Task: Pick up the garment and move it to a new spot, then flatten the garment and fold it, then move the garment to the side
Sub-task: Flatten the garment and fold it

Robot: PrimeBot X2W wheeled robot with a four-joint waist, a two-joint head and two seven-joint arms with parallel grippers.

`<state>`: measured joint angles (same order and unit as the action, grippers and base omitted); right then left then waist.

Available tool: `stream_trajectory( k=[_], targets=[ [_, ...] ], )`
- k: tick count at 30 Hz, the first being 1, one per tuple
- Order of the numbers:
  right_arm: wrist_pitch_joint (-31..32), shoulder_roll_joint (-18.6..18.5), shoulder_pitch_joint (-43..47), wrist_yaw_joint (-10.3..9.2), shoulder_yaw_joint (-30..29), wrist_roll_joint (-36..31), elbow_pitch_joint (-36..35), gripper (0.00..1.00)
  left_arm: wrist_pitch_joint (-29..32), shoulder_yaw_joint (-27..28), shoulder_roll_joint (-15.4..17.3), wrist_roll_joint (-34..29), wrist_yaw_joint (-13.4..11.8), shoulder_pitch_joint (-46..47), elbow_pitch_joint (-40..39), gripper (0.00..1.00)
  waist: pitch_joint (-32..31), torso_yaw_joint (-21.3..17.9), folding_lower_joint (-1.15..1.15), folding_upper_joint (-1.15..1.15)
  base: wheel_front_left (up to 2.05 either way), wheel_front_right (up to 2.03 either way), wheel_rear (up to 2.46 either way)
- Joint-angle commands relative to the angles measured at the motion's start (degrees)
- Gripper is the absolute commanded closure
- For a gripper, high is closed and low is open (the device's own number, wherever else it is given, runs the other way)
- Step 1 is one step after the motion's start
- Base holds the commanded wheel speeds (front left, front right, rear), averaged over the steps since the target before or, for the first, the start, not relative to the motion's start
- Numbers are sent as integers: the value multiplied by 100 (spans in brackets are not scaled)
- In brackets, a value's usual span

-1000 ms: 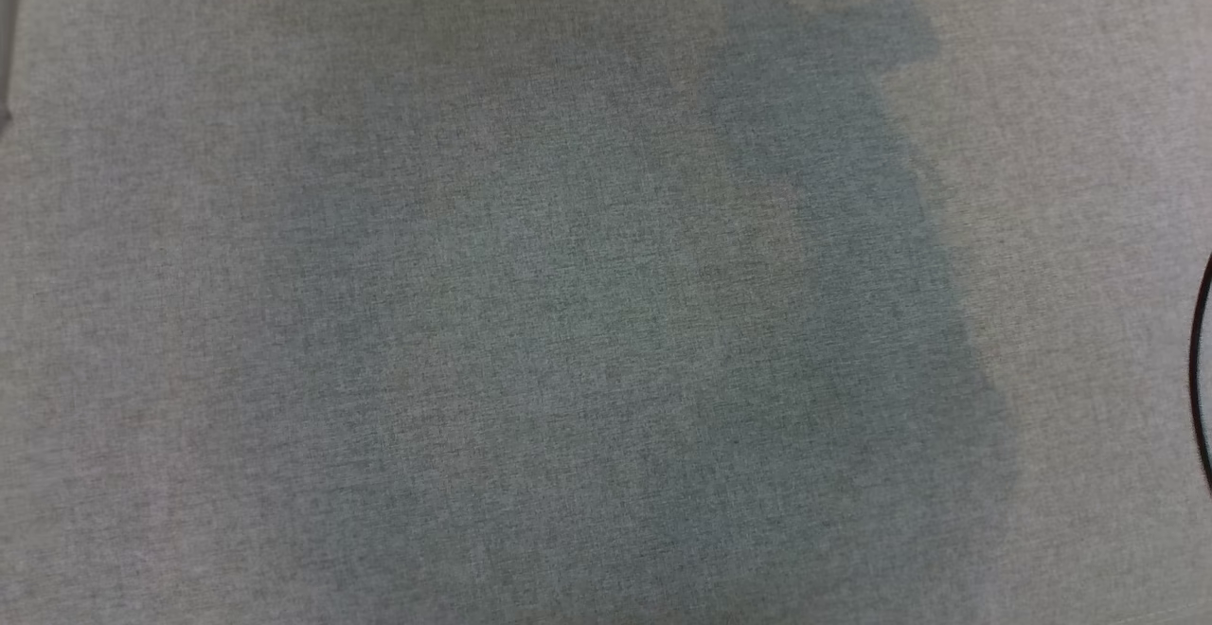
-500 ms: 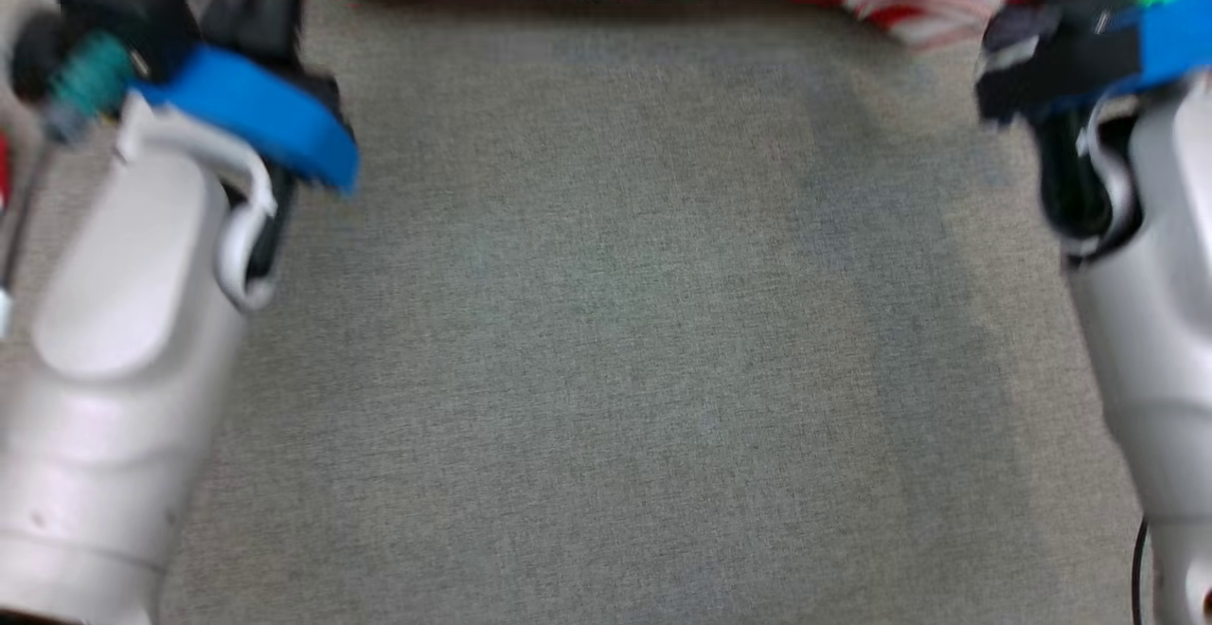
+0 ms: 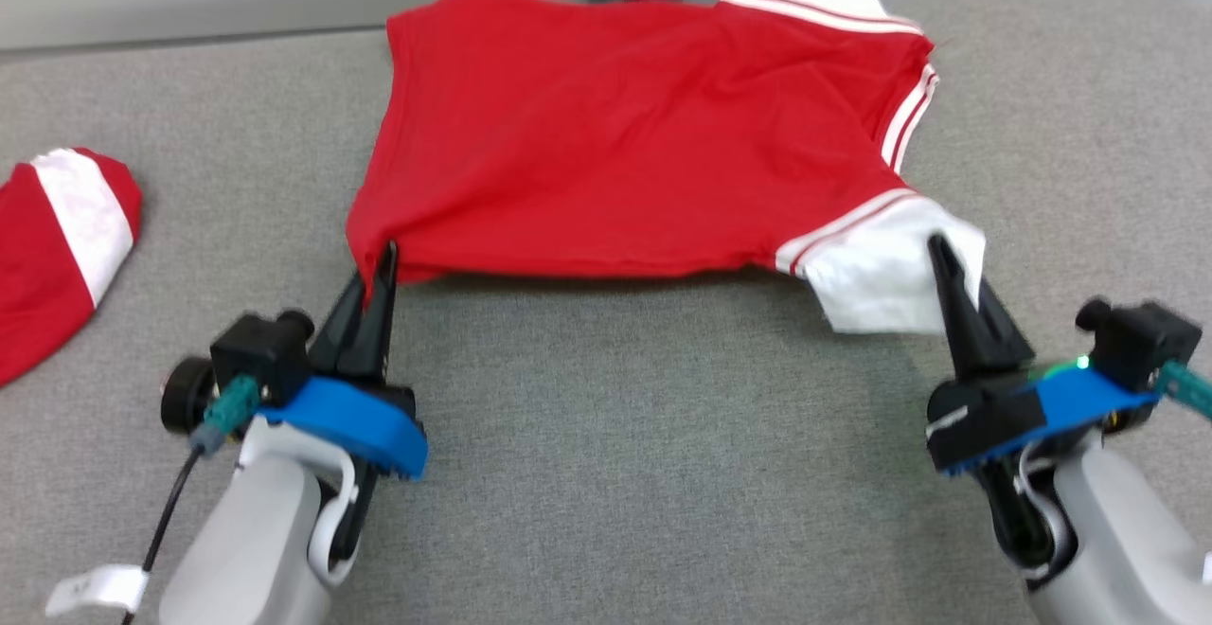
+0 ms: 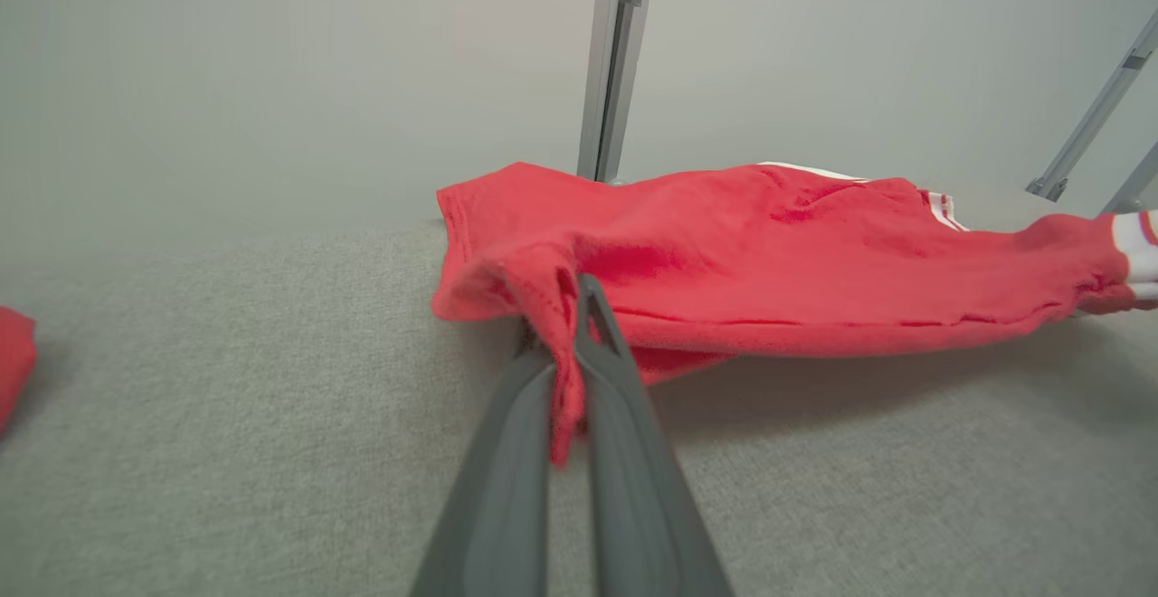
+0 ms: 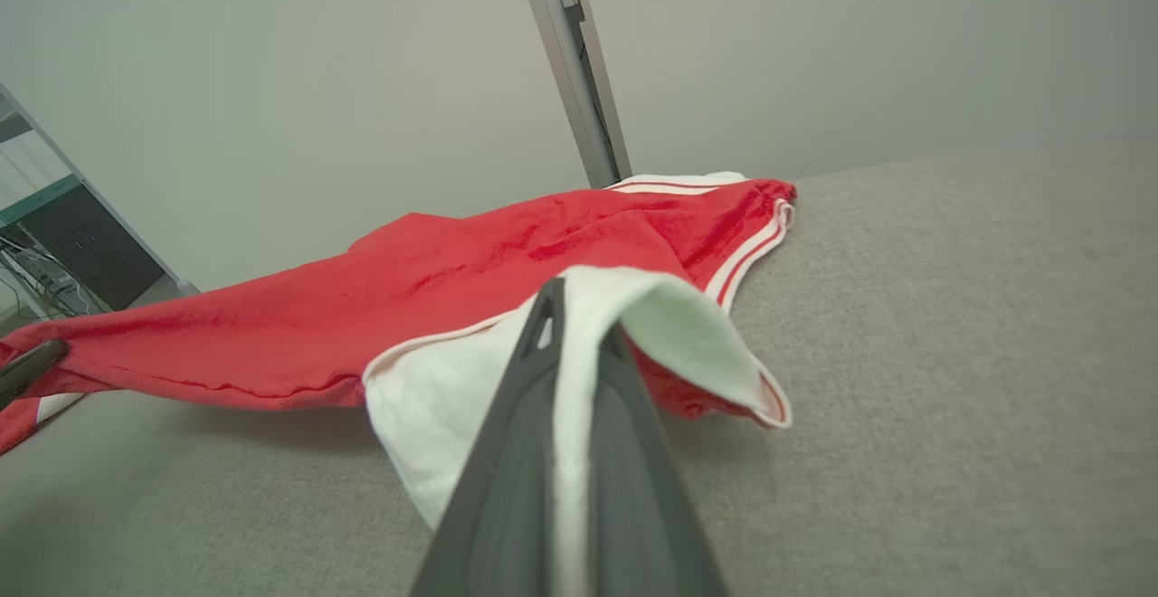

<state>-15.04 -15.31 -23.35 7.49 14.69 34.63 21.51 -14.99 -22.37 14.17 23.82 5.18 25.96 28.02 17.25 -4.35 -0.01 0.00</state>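
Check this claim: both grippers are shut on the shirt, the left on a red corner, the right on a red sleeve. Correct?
No. The right gripper is shut on the shirt's white sleeve, as the right wrist view shows. Otherwise right.

Robotics laboratory or test cell. A grey fabric-covered worktop point(image 3: 606, 492) is backed by plain pale wall panels point(image 4: 271, 81) joined at an aluminium profile post point(image 4: 617, 54). Slanted metal struts point(image 4: 1090, 122) and a rack with cables point(image 5: 41, 262) stand beyond its edges.

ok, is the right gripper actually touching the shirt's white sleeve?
Touching. In the right wrist view the right gripper is shut on the white sleeve, with the cloth running between its two fingers.
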Motion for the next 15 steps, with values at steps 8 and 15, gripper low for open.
stream_trajectory(
  k=[8, 15],
  targets=[
    [-19, -118, 1313, 1, 100, 429, -221, 100, -28, 373, -201, -165, 80, -1227, -257, 100, -584, -94, 1, 0, 0, 0, 0],
    [181, -119, 2283, 1, -80, 541, -561, 100, -28, 688, -400, -277, 51, -2145, -564, 100, -861, -97, 1, 0, 0, 0, 0]
  ],
)
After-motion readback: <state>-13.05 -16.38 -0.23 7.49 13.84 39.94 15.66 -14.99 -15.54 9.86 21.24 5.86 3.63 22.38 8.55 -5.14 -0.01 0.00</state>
